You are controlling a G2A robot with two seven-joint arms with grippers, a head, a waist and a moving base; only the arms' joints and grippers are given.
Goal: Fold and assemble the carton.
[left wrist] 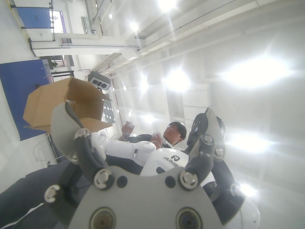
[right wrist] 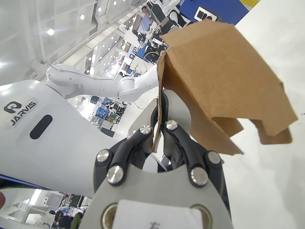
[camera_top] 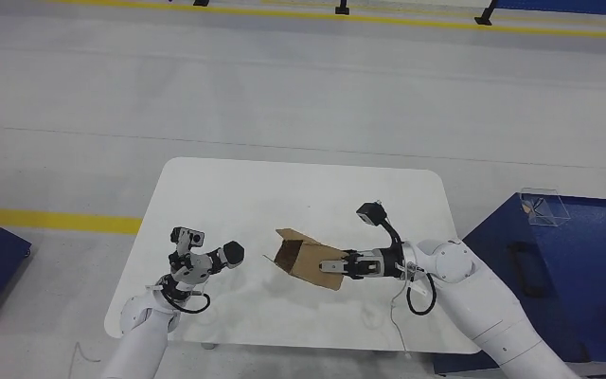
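The brown carton hangs partly opened in the air above the middle front of the white table, its flaps loose. My right gripper is shut on one edge flap; in the right wrist view the fingers pinch the thin cardboard wall of the carton. My left gripper hovers a short way from the carton's other side, apart from it. In the left wrist view this gripper stands open with nothing between its fingers, and the carton shows beyond one finger.
A blue cabinet stands off the table's right side with a clear plastic box on it. The table's back half is bare white surface. A person with hand controllers shows behind the robot in the left wrist view.
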